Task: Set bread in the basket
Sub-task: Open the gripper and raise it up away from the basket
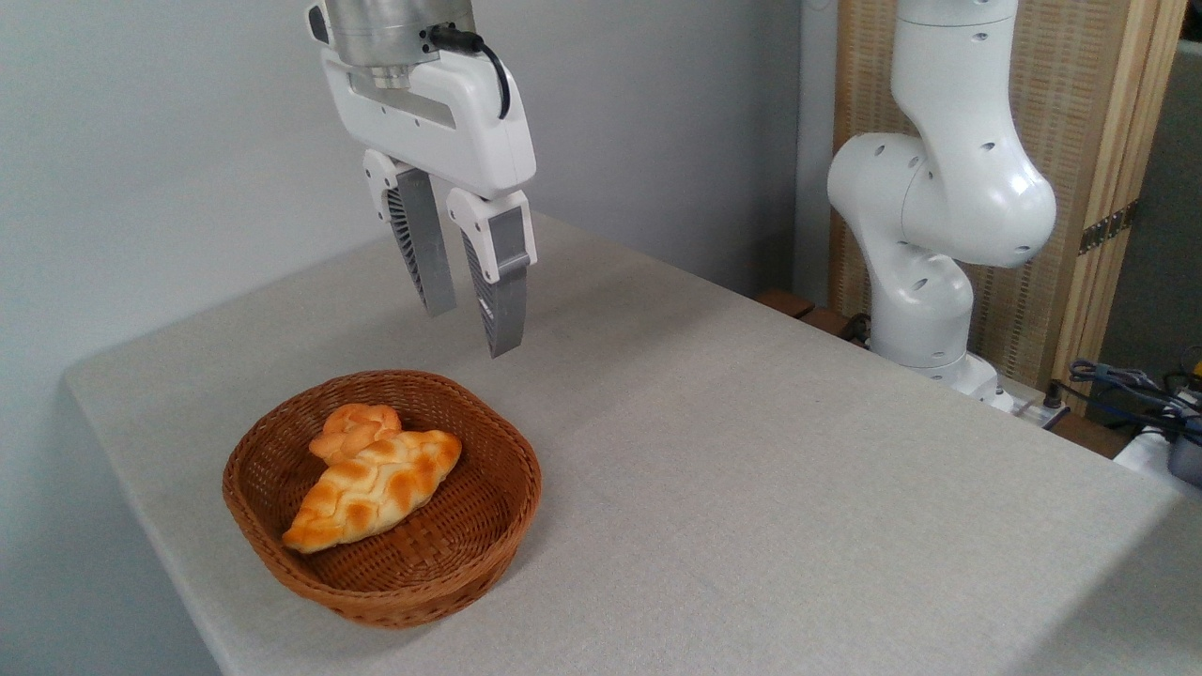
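Wicker basket (488,526), near table's (751,469) front-left corner, contains bread (376,490) w/ bun (353,427) touching. Gripper (471,329) above basket; jaws fully open, nothing held.

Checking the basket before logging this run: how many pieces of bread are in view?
2, both inside the basket: the long braided loaf lies across the middle, and the small round bun sits behind it, touching it. None visible elsewhere.
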### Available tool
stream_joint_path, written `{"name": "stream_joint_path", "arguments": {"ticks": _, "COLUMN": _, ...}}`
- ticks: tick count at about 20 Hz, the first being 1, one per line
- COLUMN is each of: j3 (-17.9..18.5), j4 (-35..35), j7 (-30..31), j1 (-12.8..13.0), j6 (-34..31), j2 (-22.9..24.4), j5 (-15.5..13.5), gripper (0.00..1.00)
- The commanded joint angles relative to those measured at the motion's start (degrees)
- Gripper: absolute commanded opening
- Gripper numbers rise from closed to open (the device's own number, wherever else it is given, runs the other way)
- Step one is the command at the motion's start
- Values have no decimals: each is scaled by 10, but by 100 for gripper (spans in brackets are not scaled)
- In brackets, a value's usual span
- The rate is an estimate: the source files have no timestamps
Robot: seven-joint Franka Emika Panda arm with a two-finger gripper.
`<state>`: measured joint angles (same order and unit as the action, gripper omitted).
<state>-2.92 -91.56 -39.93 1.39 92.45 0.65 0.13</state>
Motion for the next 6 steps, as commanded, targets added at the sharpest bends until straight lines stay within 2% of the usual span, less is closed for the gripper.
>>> {"name": "stream_joint_path", "arguments": {"ticks": 1, "j3": -5, "j4": 8, "j7": 10, "j1": -3, "j6": -2, "j2": -2, "j5": 11, "gripper": 100}}
{"name": "stream_joint_path", "arguments": {"ticks": 6, "j3": -4, "j4": 9, "j7": 7, "j1": -3, "j6": -3, "j2": -2, "j5": 12, "gripper": 100}}
